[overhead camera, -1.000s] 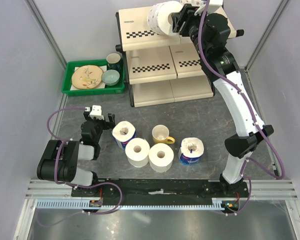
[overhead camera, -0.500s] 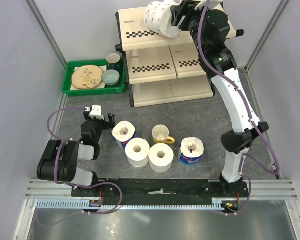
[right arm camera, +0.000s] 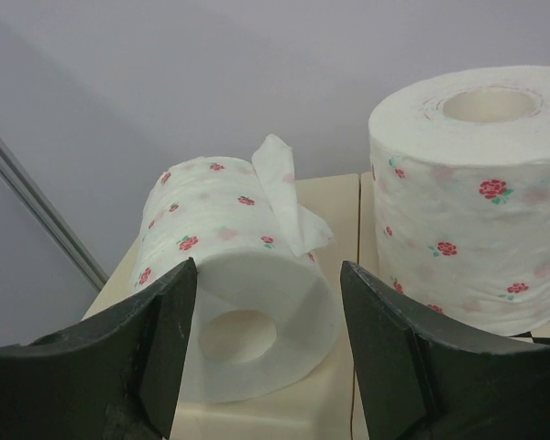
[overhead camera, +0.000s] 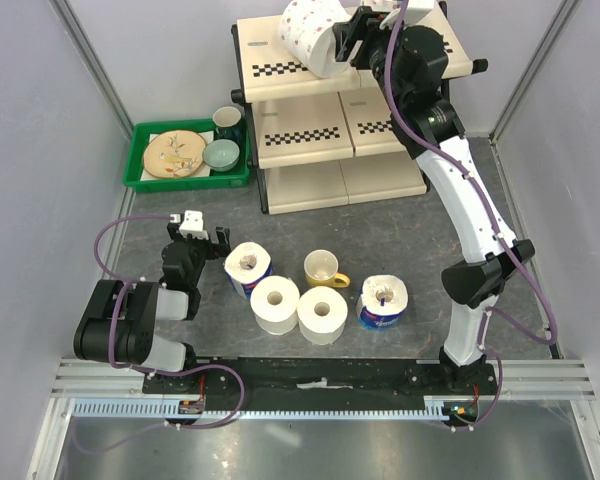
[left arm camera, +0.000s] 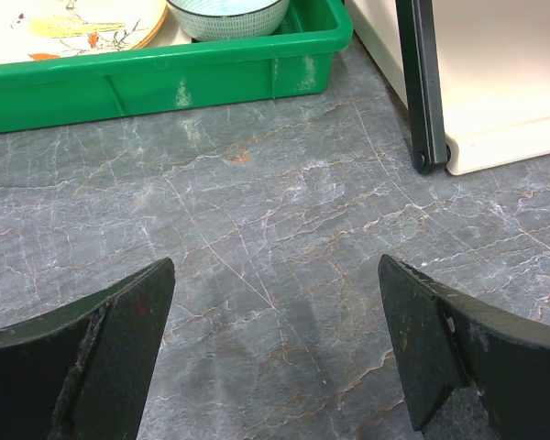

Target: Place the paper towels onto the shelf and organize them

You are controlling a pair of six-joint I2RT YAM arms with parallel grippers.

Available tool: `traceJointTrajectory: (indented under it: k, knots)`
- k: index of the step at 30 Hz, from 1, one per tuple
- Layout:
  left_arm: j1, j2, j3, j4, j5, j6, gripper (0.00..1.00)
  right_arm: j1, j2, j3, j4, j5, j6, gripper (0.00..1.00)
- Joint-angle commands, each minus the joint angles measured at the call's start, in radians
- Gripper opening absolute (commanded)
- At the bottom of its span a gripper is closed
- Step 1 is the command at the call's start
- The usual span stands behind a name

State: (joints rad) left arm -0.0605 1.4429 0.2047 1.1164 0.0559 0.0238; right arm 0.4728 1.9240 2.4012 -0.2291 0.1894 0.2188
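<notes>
The right gripper's (right arm camera: 269,268) jaws stand wide apart, and a floral roll (right arm camera: 234,284) lies just beyond the fingers. I'd say it is loose rather than pinched, though the contact itself is hard to make out. That roll lies tipped on its side, core toward the wrist, on the top tier of the shelf (overhead camera: 263,45). Just beside it a second floral roll (right arm camera: 467,202) stands upright. So the step in hand looks to be taking hold of this roll. The next move, I reckon, calls for turning it upright next to its mate, or at least settling it so it cannot roll off, before the jaws part again. At the near side the left gripper (left arm camera: 275,266) hovers low over the table (left arm camera: 257,183), jaws spread with nothing between them. Four more rolls (overhead camera: 275,303) wait near it.
</notes>
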Motion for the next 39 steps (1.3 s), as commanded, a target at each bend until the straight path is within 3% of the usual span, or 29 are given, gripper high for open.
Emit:
traceJointTrajectory:
  k: [1,11,39]
  knots:
    - [0.001,-0.007,0.009,0.039,0.01,0.022,1.0,-0.003,-0.077,-0.098,0.043,-0.028,-0.004,0.72]
    - [0.001,-0.009,0.009,0.039,0.012,0.022,1.0,-0.003,-0.177,-0.283,0.106,-0.028,-0.029,0.72]
    - [0.001,-0.007,0.01,0.039,0.01,0.021,1.0,-0.023,-0.046,-0.189,0.139,-0.094,0.025,0.68]
